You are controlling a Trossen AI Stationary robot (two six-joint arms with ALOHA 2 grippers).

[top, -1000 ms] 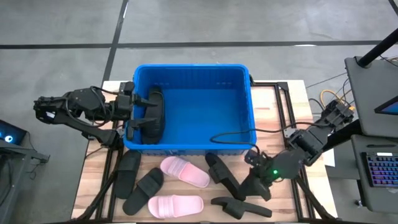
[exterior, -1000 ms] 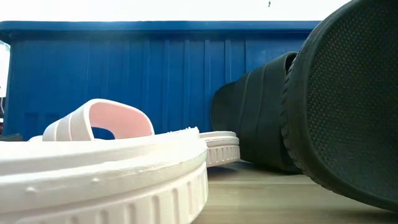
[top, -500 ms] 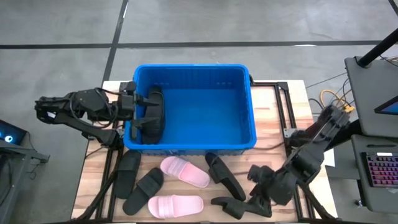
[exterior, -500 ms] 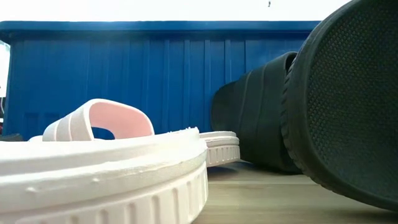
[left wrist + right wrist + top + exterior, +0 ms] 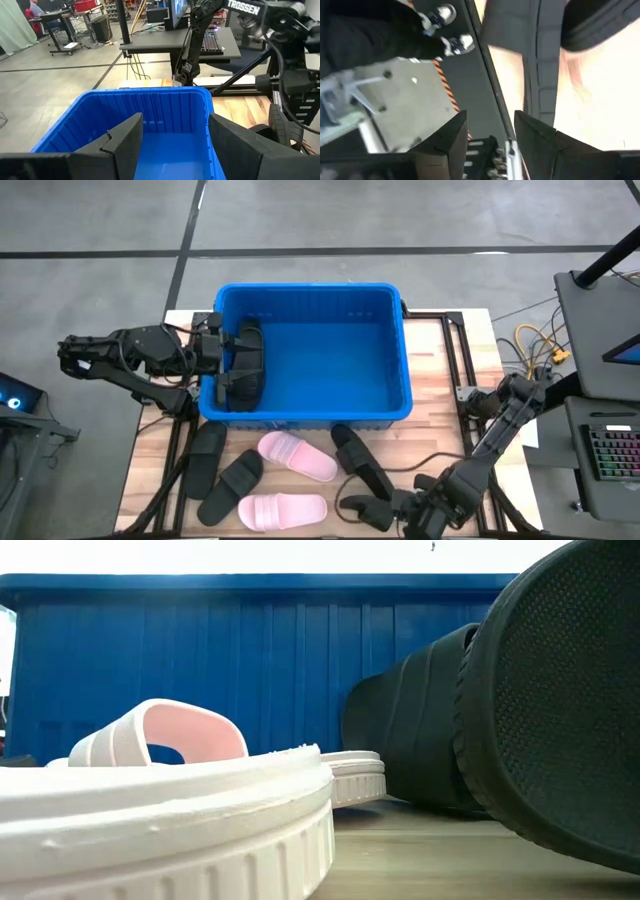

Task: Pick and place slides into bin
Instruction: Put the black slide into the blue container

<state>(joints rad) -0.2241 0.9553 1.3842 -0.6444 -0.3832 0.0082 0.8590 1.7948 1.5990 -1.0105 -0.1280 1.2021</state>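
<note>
My left gripper (image 5: 232, 365) hangs over the left end of the blue bin (image 5: 400, 350), jaws wide, above one black slide (image 5: 248, 370) lying inside against the left wall. My right gripper (image 5: 410, 505) is low at the desk's (image 5: 440, 450) near edge, jaws parted and holding nothing, just beside a black slide (image 5: 375, 513). In front of the bin lie two pink slides (image 5: 298, 456) and three more black slides (image 5: 230, 485).
</note>
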